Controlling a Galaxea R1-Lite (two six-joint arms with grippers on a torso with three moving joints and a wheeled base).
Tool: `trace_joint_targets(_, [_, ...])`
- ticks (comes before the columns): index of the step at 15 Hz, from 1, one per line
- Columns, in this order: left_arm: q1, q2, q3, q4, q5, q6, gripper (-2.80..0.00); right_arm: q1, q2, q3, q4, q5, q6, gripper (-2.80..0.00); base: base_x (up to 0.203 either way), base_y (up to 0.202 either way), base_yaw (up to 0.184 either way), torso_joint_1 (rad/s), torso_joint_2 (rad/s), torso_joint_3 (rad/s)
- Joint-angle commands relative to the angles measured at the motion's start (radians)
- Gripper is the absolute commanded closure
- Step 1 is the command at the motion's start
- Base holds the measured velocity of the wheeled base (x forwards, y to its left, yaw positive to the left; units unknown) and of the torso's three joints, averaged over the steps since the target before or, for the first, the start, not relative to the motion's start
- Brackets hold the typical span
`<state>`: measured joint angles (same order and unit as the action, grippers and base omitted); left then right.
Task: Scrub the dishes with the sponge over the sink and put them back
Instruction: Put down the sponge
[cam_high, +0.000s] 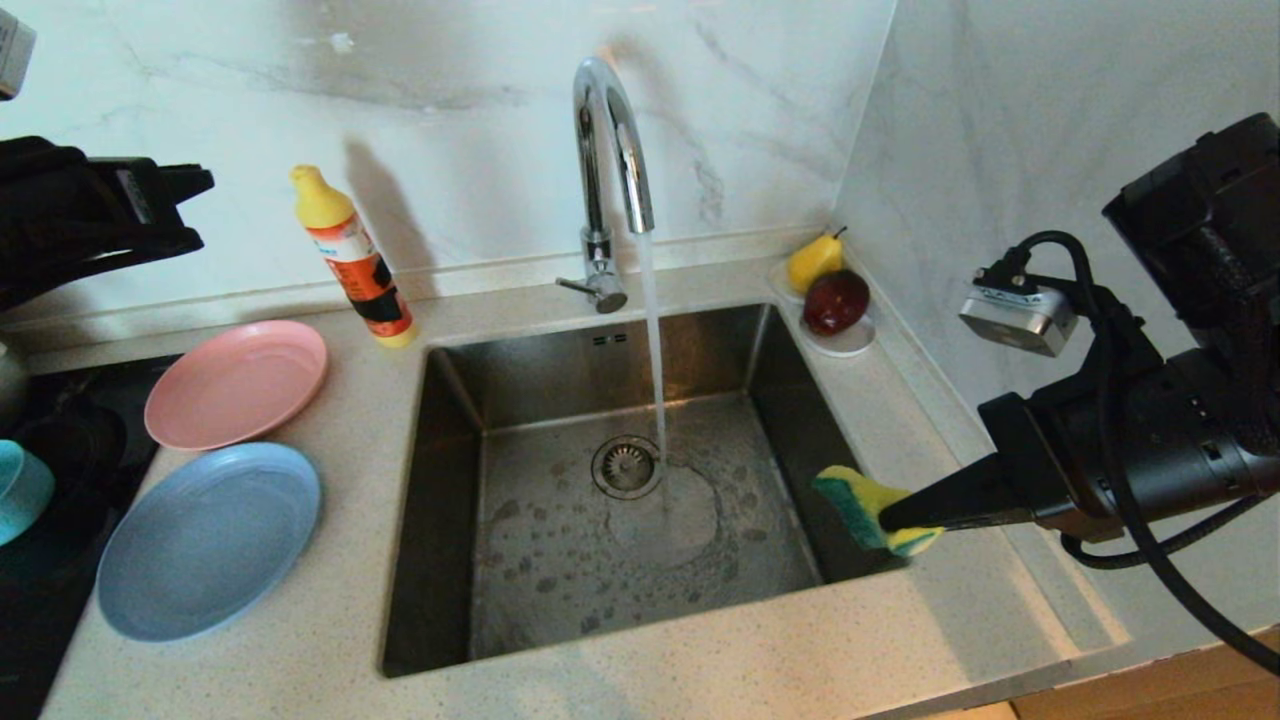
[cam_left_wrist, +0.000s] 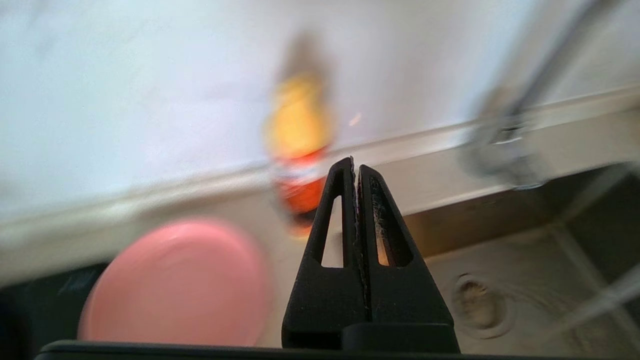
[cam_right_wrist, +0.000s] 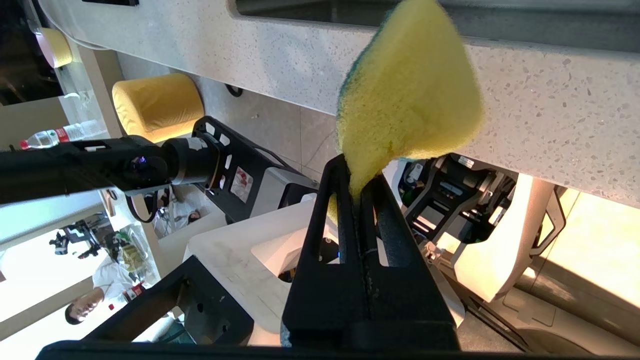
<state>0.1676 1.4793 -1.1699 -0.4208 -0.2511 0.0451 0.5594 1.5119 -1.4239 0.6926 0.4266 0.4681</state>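
Pinching: my right gripper (cam_high: 893, 516) is clamped on the sponge (cam_high: 868, 508), beside the sink's (cam_high: 600, 480) right rim.
Left gripper (cam_left_wrist: 356, 167): my fingers pressed together on nothing, raised at the far left.
Dishes: pink plate (cam_high: 237, 381) and blue plate (cam_high: 208, 537) lie on the counter (cam_high: 360, 560) left of the sink.
Tap (cam_high: 610, 150): running.

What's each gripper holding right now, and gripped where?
Right gripper pinches the sponge by one end, over the sink's right rim. Left gripper is shut on nothing.
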Motion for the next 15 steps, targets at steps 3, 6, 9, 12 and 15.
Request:
trace_joint_targets(3, [-0.134, -0.305, 0.177, -0.014, 0.002, 0.031, 0.00, -0.006, -0.010, 0.003, 0.002, 0.003, 0.001, 0.00, 0.000, 0.000, 0.000, 0.000, 0.00, 0.000])
trace_joint_targets(6, [-0.182, -0.517, 0.376, -0.013, -0.001, 0.042, 0.00, -0.006, -0.027, 0.005, 0.003, 0.003, 0.001, 0.00, 0.000, 0.000, 0.000, 0.000, 0.00, 0.000])
trace_joint_targets(9, [-0.192, -0.747, 0.605, -0.010, -0.015, 0.044, 0.00, -0.006, -0.032, -0.001, 0.002, 0.001, 0.001, 0.00, 0.000, 0.000, 0.000, 0.000, 0.00, 0.000])
trace_joint_targets(12, [-0.193, -1.001, 0.814, 0.039, -0.014, 0.042, 0.00, -0.007, -0.035, 0.006, 0.002, 0.003, 0.001, 0.00, 0.000, 0.000, 0.000, 0.000, 0.00, 0.000])
trace_joint_targets(15, [-0.189, -1.254, 0.905, 0.268, 0.056, 0.038, 0.00, -0.006, -0.037, 0.005, 0.001, 0.003, 0.001, 0.00, 0.000, 0.000, 0.000, 0.000, 0.00, 0.000])
